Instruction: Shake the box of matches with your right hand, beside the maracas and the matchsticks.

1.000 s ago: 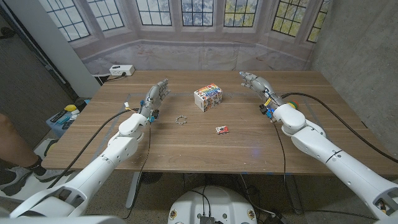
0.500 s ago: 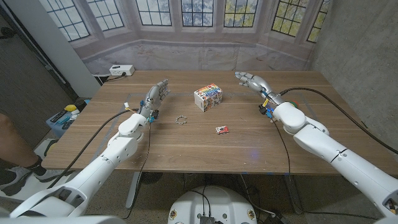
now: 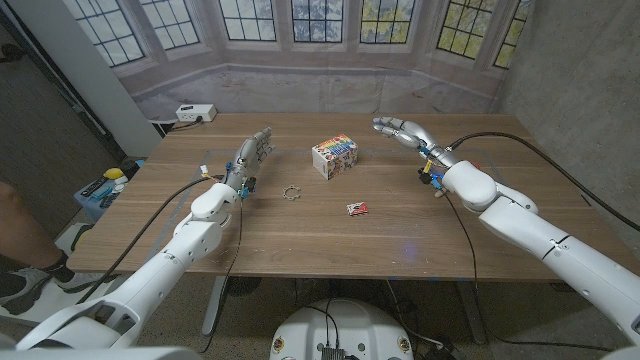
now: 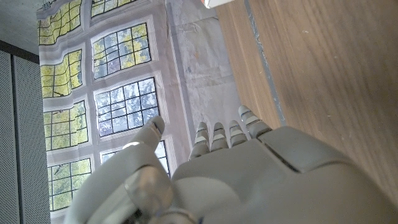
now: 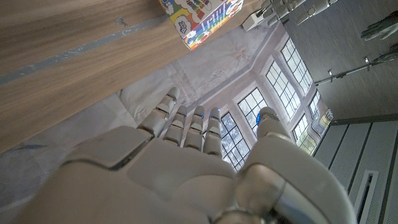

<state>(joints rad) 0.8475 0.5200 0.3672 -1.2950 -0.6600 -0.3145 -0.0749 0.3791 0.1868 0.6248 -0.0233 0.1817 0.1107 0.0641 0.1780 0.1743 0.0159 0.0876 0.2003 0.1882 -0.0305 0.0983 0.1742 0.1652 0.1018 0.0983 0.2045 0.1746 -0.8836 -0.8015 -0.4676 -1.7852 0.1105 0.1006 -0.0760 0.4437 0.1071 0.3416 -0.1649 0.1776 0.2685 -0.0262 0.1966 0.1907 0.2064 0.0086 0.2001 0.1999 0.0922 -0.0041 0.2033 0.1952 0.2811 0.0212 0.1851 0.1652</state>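
A small red matchbox (image 3: 357, 208) lies on the wooden table (image 3: 300, 240) near the middle. Farther back stands a colourful printed box (image 3: 335, 156), also seen in the right wrist view (image 5: 199, 18). A small pale ring-shaped cluster (image 3: 291, 192) lies to the left of the matchbox; what it is made of is too small to tell. My right hand (image 3: 400, 130) hovers over the far part of the table, to the right of the colourful box, fingers stretched out and holding nothing. My left hand (image 3: 255, 150) stands at the left with fingers extended, holding nothing.
A white power strip (image 3: 195, 113) lies at the table's far left corner. Black cables run along both forearms. A person's leg (image 3: 20, 225) shows at the left edge of the picture, beside a low stand with small items (image 3: 105, 185).
My right hand has swung to the left, closer to the colourful box. The left hand and the things on the table have stayed where they were.
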